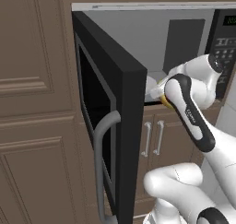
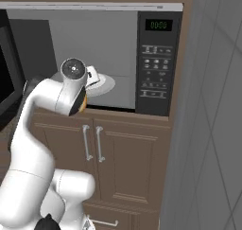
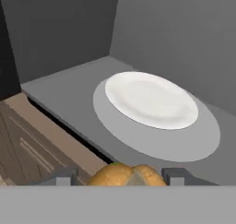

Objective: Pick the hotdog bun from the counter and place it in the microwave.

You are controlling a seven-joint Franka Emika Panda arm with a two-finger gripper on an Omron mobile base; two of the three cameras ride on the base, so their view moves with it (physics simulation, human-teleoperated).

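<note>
While the arm reaches toward the open microwave [image 2: 118, 44], I have the hotdog bun [image 3: 126, 175] held between the fingers [image 3: 59, 178], which are set wide apart, one on each side of it, in the hand view. The bun sits just outside the cavity, over the wooden ledge at the front lip, not yet over the grey floor inside.

I judge the carry step to be nearly finished and the placing step about to start. The next move calls for pushing the hand forward past the lip and over the white plate [image 3: 150, 98], which rests on the round grey turntable [image 3: 203, 144], then lowering before letting go. The door [image 1: 110, 126] stands swung out on the left with its curved grey handle [image 1: 102, 163], so I would keep the elbow away from its edge.

From the hand view I get the plate, the turntable and the bun's position against the lip, none of which the base views give clearly. From the left base view I see only a sliver of golden bun [image 1: 164, 100] behind the wrist, but it shows the door's swing. From the right base view I see the keypad [image 2: 153, 77] and green display, and the cabinet doors [image 2: 118, 163] below.
</note>
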